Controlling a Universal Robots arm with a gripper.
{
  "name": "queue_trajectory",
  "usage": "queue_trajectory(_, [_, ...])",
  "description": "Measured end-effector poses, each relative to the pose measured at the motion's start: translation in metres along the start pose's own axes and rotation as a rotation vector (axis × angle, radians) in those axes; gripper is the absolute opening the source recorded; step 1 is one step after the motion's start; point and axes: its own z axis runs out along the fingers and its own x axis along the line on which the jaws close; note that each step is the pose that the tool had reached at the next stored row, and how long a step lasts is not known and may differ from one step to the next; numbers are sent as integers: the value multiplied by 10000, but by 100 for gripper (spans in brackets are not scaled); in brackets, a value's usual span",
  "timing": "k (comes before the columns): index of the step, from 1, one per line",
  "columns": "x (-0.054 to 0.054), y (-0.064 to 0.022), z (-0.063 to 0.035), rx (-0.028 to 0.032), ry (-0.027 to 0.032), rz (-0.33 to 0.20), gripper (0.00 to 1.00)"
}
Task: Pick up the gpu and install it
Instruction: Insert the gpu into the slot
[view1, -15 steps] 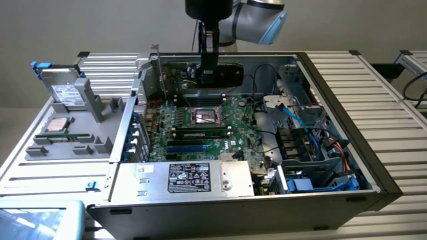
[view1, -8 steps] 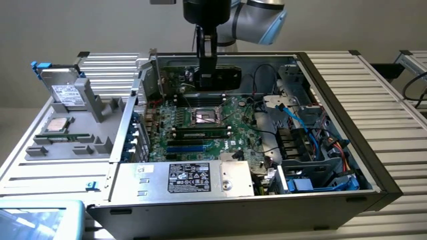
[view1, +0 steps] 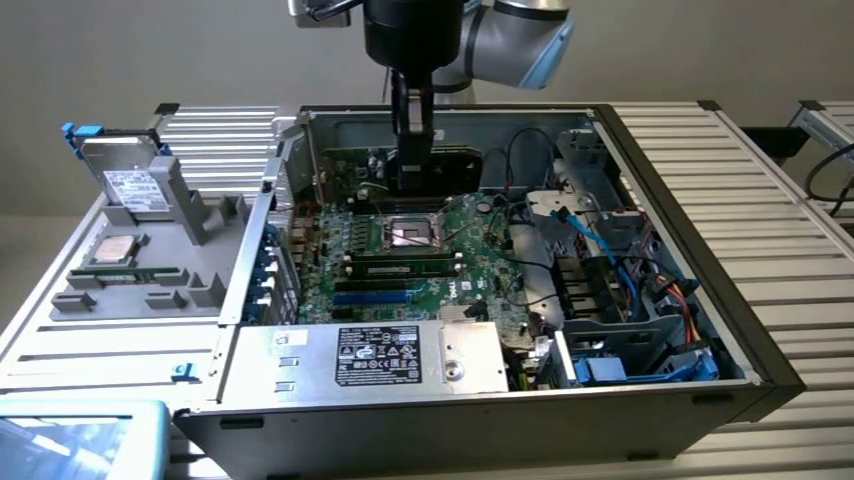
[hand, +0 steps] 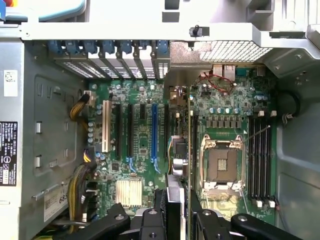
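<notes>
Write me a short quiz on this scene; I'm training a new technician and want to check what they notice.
1. True or false: a cooler covers the processor socket.
2. What does the gripper hold? A: a memory stick. B: a graphics card. C: a drive.
3. In the exterior view, on which side of the computer case does the grey tray stand?
Key: 1 false; 2 B; 3 the exterior view's left.
</notes>
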Motion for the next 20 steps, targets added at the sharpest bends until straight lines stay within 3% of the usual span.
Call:
queue_trajectory(5, [102, 47, 79, 1, -2, -6, 28])
queue_trajectory(9, [118, 118, 153, 0, -2, -8, 28])
queue_trajectory(10, [121, 136, 210, 0, 0, -9, 28])
queue_trajectory(20, [124, 154, 396, 1, -2, -9, 28])
